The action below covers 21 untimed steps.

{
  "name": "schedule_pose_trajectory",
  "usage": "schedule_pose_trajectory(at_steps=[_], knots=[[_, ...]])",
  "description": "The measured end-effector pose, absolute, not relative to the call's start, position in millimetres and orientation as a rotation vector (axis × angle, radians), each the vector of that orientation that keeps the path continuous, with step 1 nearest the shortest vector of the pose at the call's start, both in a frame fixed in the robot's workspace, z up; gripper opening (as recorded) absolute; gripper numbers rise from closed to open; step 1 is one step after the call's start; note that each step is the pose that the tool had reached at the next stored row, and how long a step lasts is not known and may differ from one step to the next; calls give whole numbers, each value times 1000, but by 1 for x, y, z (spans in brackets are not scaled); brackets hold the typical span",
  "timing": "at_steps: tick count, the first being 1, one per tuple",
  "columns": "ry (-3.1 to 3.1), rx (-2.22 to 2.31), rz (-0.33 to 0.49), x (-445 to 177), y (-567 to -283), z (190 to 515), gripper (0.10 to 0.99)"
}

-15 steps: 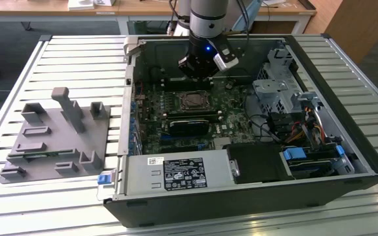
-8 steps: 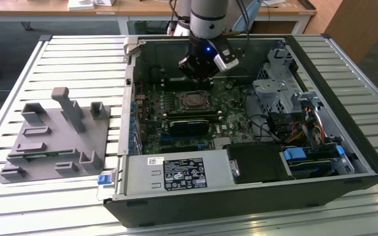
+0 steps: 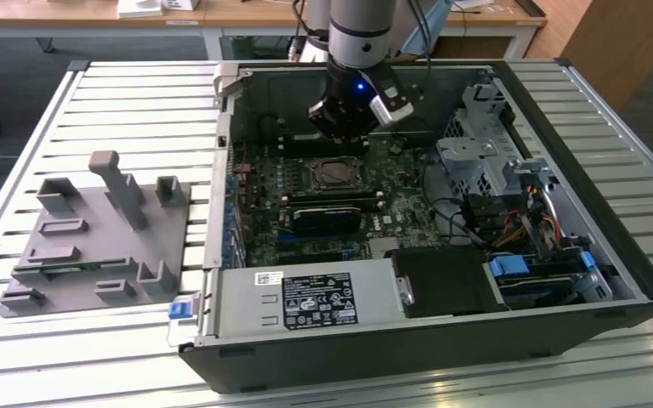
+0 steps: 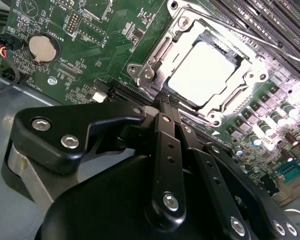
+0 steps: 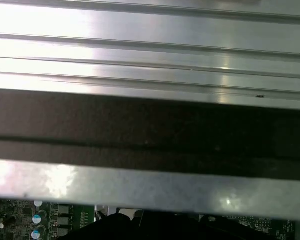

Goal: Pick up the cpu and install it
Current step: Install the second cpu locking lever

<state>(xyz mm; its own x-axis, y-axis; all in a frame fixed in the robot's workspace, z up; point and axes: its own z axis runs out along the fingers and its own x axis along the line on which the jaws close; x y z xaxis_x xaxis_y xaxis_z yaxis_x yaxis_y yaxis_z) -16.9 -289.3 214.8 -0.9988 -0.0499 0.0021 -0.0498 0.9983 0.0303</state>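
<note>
The cpu [image 4: 205, 72], a flat square chip with a bright silver top, lies inside the metal socket frame [image 4: 155, 55] on the green motherboard. In the second wrist view my gripper [image 4: 167, 102] hovers just off one edge of that frame. Its two black fingers [image 4: 162, 130] are pressed together with nothing between them. In the exterior view the gripper [image 3: 343, 144] hangs inside the open computer case, just behind the socket [image 3: 332, 174], near the case's far wall.
A grey fixture plate [image 3: 88, 246] with upright pegs lies on the slatted table at the exterior view's left, holding a green memory stick [image 3: 71, 269]. Inside the case are the power supply [image 3: 303, 302], a drive cage [image 3: 485, 161], cables and memory slots [image 4: 270, 25]. A case wall [image 5: 150, 190] is close by.
</note>
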Motion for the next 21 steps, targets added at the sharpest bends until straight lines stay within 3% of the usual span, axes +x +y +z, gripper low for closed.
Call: schedule_pose_trajectory(at_steps=[15,21], knots=[[-3137,78,-45,-17,-297,215,106],[-3137,78,-46,-17,-297,237,106]])
